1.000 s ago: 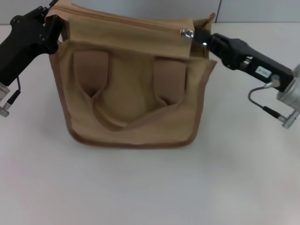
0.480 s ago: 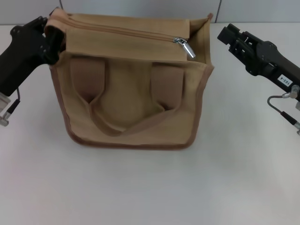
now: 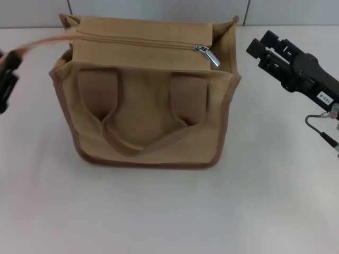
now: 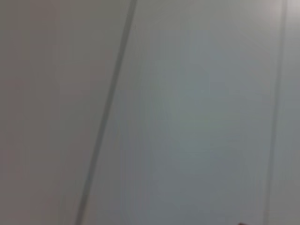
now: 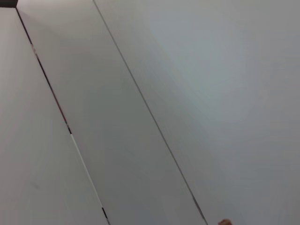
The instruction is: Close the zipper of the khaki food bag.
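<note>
Khaki food bag (image 3: 148,106) stands upright on the tabletop (image 3: 169,211), center of head view, handles toward me. Zipper (image 3: 137,41) runs along the top seam; slider w/ pull tab (image 3: 207,54) sits near the bag's right end, track looks shut along nearly its whole length. Judgement: task basically done, maybe a short bit left at the right end, can't tell for sure.

My right gripper (image 3: 255,46) is just beside the bag's right top corner, not touching, fingers apart, holding nothing. My left gripper (image 3: 6,79) is at the far left edge of head view, mostly cut off; can't tell if it's apart or together. A tan strap (image 3: 42,41) stretches from the bag's left top corner toward it, looks taut, so it may be pinched there.

Wrist views: only blank wall, no bag.

Risks: if the strap is caught in my left gripper, pulling away would tip or drag the bag. If I go back for the tab w/ the right, a sideways bump on the corner could push the bag over, since nothing braces it.
</note>
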You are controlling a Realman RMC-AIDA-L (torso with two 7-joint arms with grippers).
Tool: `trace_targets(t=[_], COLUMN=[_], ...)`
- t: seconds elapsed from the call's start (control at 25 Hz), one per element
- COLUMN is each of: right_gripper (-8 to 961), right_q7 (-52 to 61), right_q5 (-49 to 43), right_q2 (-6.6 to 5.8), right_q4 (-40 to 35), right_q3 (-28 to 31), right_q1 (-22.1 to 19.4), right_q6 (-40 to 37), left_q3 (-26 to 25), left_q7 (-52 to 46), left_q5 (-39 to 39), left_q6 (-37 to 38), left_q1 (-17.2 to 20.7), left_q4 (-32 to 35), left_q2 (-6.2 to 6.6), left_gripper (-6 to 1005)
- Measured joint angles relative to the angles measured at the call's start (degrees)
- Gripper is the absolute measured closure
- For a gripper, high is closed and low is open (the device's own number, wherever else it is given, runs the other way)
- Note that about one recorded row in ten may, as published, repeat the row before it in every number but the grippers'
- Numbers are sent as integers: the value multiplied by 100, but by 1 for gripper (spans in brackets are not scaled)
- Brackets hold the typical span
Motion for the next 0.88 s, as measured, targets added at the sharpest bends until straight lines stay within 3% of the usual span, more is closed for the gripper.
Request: trace_targets(t=[0.04, 0.2, 0.24, 0.36, 0.4, 0.44, 0.48, 0.64, 0.88], right_gripper=[407, 258, 227, 135, 104, 104, 104, 104, 104], right_q7=[-87, -653, -1035, -1440, -1632, -1842, -1842, -1893, -1882], right_q5=[0, -5, -8, -101, -230, -647, -647, -2083, -2913], right_q2=[0, 4, 17, 24, 21, 0, 0, -12, 32], right_q4=[27, 200, 254, 266, 250, 143, 143, -168, -88], right_q3=[1, 2, -20, -89, -159, -361, -361, -661, -826], right_q1=[-3, -4, -3, 17, 43, 151, 151, 542, 845], right_q6=[-56, -486, -777, -1109, -1261, -1440, -1440, -1422, -1118], left_q3=[1, 12, 83, 292, 588, 1267, 1267, 2520, 2706], left_q7=[0, 0, -39, -91, -111, -124, -124, 43, 109], left_q5=[-164, -217, -154, 5, 150, 329, 329, 674, 1288], left_q6=[146, 449, 842, 1313, 1579, 1823, 1823, 1785, 1625], left_q1=[324, 709, 902, 1040, 1096, 1153, 1153, 1089, 816], left_q4=[-12, 71, 250, 565, 808, 1138, 1138, 1413, 1447], left_q2=[8, 32, 59, 85, 121, 209, 209, 308, 261], left_gripper=[670, 488, 441, 333, 322, 310, 298, 251, 204])
